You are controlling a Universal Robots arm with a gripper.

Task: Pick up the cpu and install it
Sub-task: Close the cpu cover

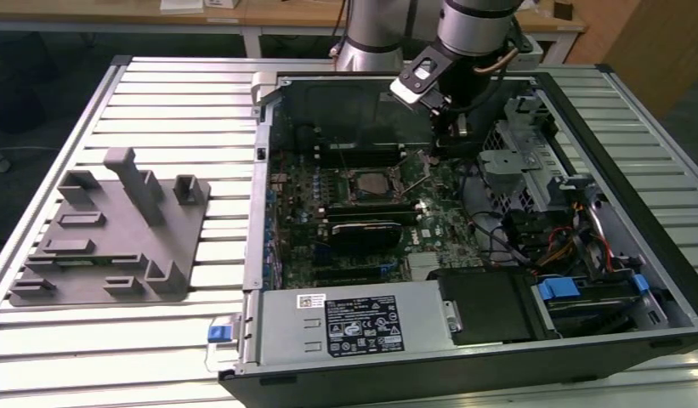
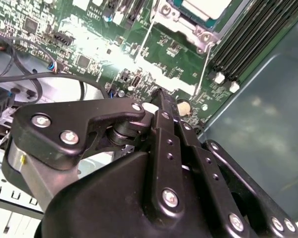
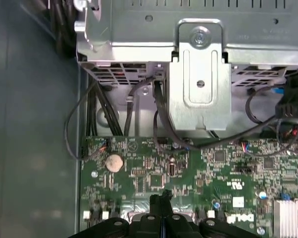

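Gripper (image 2: 161, 95) clenched, empty, low over motherboard (image 1: 314, 229), just beside socket (image 1: 346, 194). Cpu (image 1: 371, 181) lies flat in socket, clear of gripper. Computer case (image 1: 439, 374) open on tabletop (image 1: 156, 93).

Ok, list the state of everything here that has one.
gripper: shut on nothing, low over the motherboard.
cpu: set into the motherboard, free of the gripper.
computer case: open, side panel off, lying flat.

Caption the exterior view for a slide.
Pincer inside the open computer case, near the cpu in its socket; grey fixture plate on the table.
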